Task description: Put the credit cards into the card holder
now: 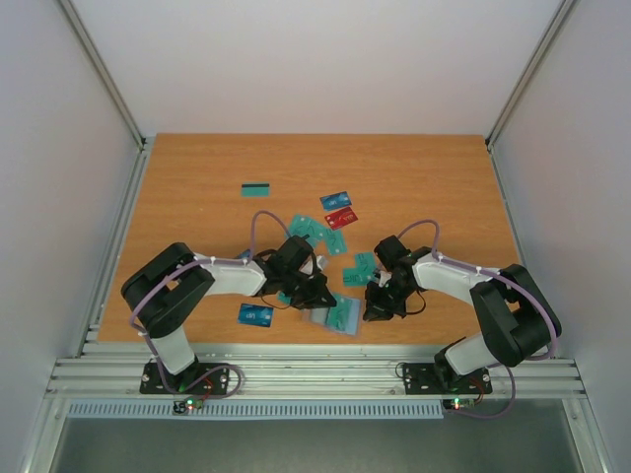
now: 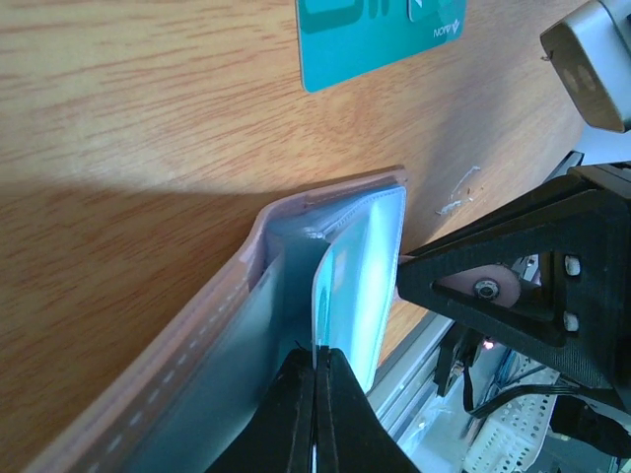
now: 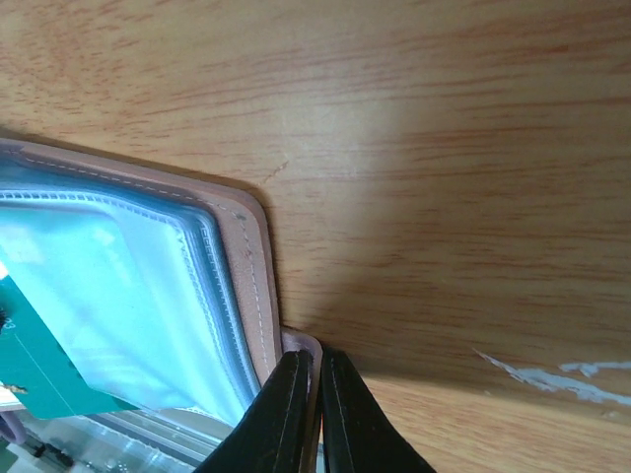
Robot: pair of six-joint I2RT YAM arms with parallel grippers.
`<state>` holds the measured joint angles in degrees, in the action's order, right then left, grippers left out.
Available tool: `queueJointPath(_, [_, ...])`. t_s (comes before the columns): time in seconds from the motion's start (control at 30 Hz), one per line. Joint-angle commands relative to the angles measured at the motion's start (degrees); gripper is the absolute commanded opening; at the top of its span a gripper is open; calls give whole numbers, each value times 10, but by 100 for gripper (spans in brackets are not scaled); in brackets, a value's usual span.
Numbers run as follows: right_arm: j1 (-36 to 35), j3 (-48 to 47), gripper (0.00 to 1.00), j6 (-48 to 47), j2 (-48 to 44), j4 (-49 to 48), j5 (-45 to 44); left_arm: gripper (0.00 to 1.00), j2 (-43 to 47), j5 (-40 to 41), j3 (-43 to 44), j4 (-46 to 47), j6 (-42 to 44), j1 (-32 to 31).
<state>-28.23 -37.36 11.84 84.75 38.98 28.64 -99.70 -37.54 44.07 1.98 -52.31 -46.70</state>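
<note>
Left hand (image 2: pixel 315 379) clamps a card holder (image 2: pixel 237 335) sleeve, right hand (image 3: pixel 314 384) its cover edge; credit cards (image 1: pixel 309 229) scattered around.

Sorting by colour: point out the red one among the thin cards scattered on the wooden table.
The small red rectangular card, lying just on the arms' side of a blue card. The others in view are teal or blue.

2 blue cards (image 1: pixel 335 200), 1 red card (image 1: pixel 341 218), 1 card holder (image 1: pixel 338 317)
</note>
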Motion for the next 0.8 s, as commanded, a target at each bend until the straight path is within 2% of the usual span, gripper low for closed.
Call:
queueJointPath(0.0, [-2, 25, 8, 12, 24, -38, -36, 0, -9, 35, -18, 36, -23, -8])
queueJointPath(0.53, [-2, 23, 8, 24, 32, -47, -27, 0, -32, 35, -29, 80, -59, -33])
queueJointPath(0.77, [-2, 14, 8, 21, 35, -44, -27, 0, -37, 37, -21, 58, -43, -41])
